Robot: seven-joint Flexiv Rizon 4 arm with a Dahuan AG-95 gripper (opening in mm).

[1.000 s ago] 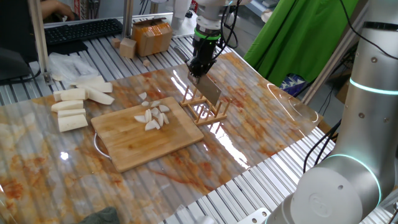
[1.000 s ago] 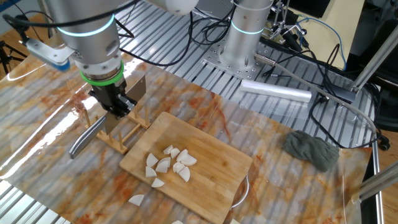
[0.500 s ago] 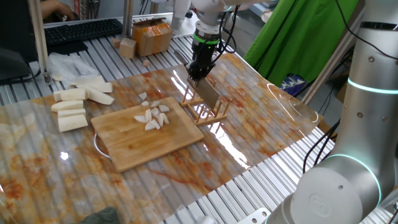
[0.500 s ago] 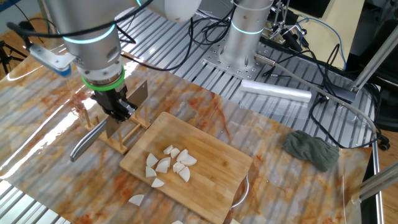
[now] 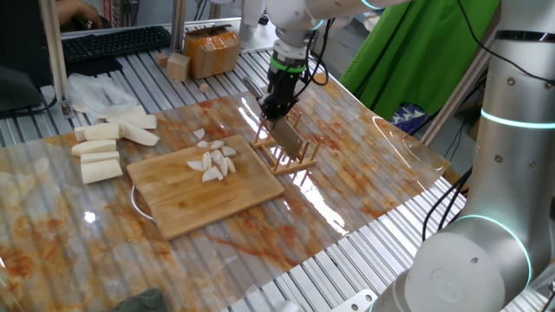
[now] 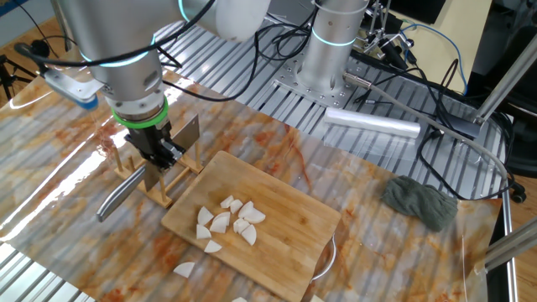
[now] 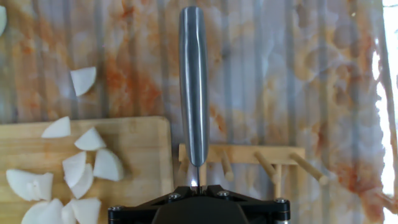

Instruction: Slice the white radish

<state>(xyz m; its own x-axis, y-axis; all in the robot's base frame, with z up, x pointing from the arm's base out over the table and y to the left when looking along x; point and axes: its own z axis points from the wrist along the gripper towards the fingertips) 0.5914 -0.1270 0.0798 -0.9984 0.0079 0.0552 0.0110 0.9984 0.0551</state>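
gripper: the gripper point(image 6: 158, 153) is pointed straight down over the wooden rack, with its fingers closed on the knife at the join of blade and handle.
knife: the knife point(image 7: 193, 87) is held with its grey metal handle sticking out level from the fingers; the flat blade point(image 5: 291, 135) is seen edge-down among the pegs of the rack.
rack: a small wooden rack point(image 5: 290, 159) with upright pegs is set on the bench just beside one short edge of the cutting board; whether the blade is touching it cannot be told.
cutting board: a wooden cutting board point(image 5: 186, 201) is laid near the middle of the bench.
white radish: the white radish point(image 5: 215, 161) is seen as a handful of small pale slices, clustered on the board near the corner next to the rack; one slice is laid on the bench just off the board's edge.
radish sticks: longer white sticks point(image 5: 100, 154) are laid on the bench close beside the board, toward the far edge from the rack.
plastic bag: a translucent bag point(image 5: 97, 89) is seen beyond the sticks, at the bench's edge.
cloth: a grey-green cloth point(image 6: 419, 201) is laid on the bench at the opposite end from the rack.
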